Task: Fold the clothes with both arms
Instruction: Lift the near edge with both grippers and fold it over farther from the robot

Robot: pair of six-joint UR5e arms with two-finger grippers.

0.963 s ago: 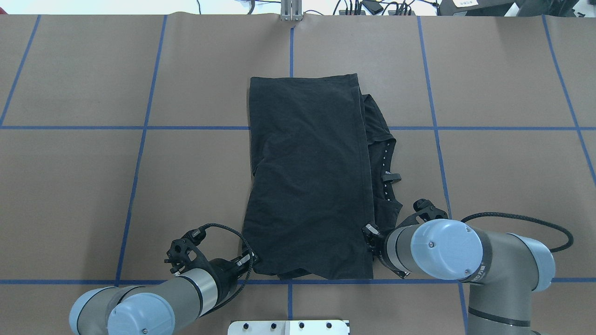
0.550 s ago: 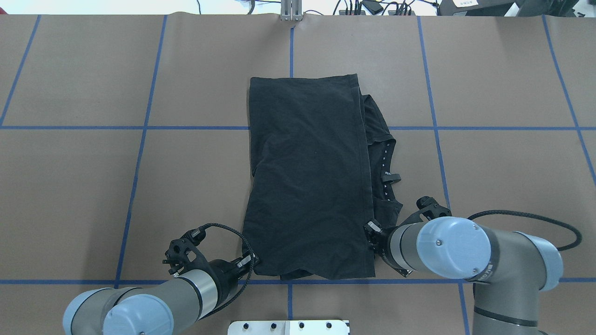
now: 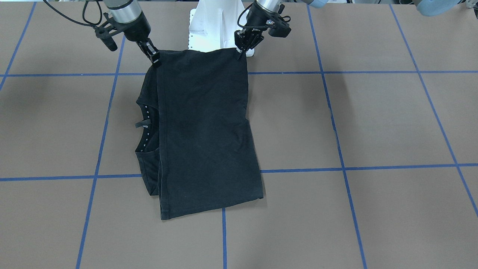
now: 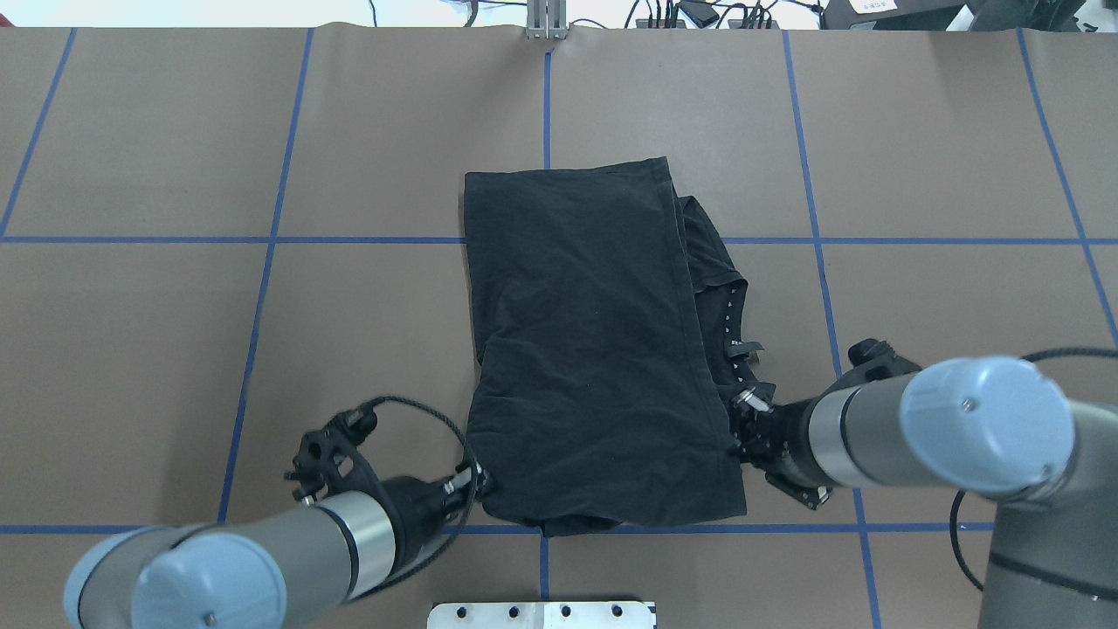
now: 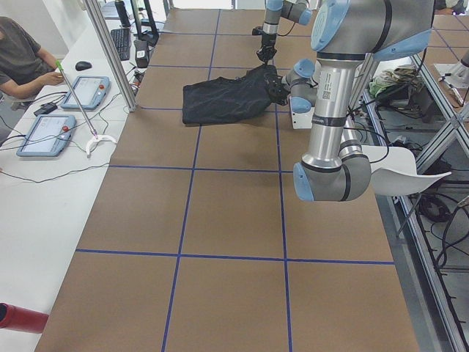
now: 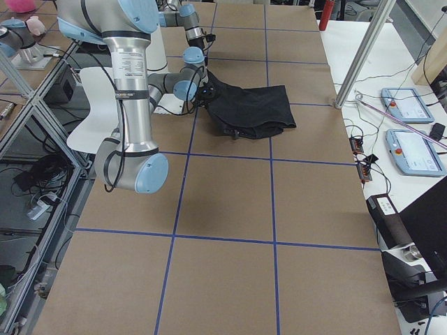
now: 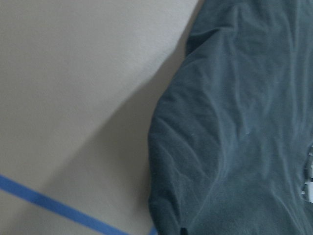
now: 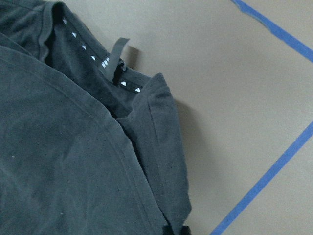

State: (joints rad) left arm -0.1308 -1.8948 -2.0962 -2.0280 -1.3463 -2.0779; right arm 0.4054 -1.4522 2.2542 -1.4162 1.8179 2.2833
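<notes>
The clothes are one black T-shirt (image 4: 594, 349), folded lengthwise on the brown table, plain side up. Its collar (image 4: 729, 323), lined with small white triangles, peeks out on the right. My left gripper (image 4: 479, 479) is shut on the near left corner and my right gripper (image 4: 738, 428) is shut on the near right corner. In the front-facing view the left gripper (image 3: 241, 52) and right gripper (image 3: 155, 59) hold that edge raised and taut, while the T-shirt (image 3: 201, 130) slopes down to the table. Both wrist views show only cloth (image 7: 234, 122) (image 8: 63, 161) and bare table.
The white slotted base block (image 4: 541, 614) sits just behind the raised edge. Blue tape lines (image 4: 262, 288) grid the table. A side table holds tablets (image 5: 69, 106), with a seated person (image 5: 15, 51) beside it. Cables and plugs (image 4: 699, 13) lie beyond the far edge.
Both grippers have risen with the near edge. The right one moved right and away from me. The shirt's far edge slid a little toward the robot.
</notes>
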